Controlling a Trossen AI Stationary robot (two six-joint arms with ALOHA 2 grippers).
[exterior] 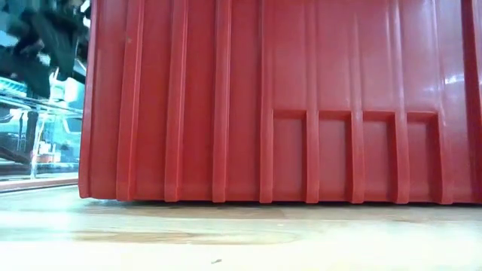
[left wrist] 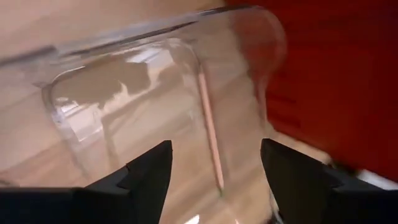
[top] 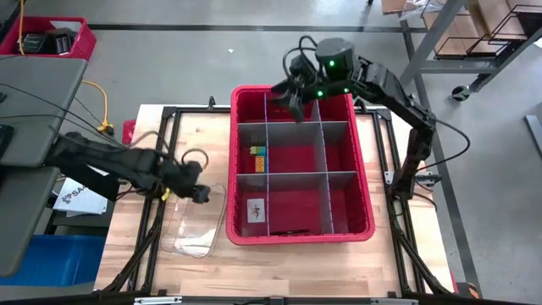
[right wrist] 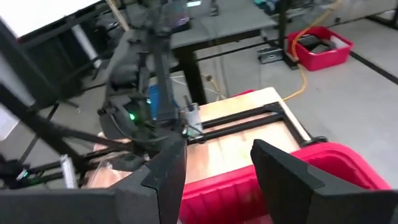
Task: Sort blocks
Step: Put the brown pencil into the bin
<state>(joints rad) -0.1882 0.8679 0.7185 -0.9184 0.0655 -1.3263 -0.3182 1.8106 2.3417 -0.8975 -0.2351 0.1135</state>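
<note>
**Left gripper over clear tray, right gripper above the bin's far edge**

A pale wooden table (top: 279, 263) sits on a grey workshop floor, with a small red crate of dark parts in the upper left of the high view.

At centre left of that view, the left gripper (top: 200, 194) hangs over the upper end of a clear plastic tray (top: 196, 229) lying just beside the red bin's left wall. In the left wrist view its 2 dark fingers (left wrist: 149, 174) stand apart with a plain gap between them; nothing is held there, and the tray's transparent rim shows through the gap.

The red bin (top: 366, 186) fills the middle of the table, split by grey dividers (top: 292, 174) into compartments. The blocks (top: 260, 158), a small yellow, green and blue cluster, lie in the middle-row left compartment, against its right side.

At upper centre, the right gripper (top: 294, 106) hovers over the bin's top-row compartments. Its 2 fingers (right wrist: 168, 171) are spread and empty, the bin's rim visible between them.
</note>
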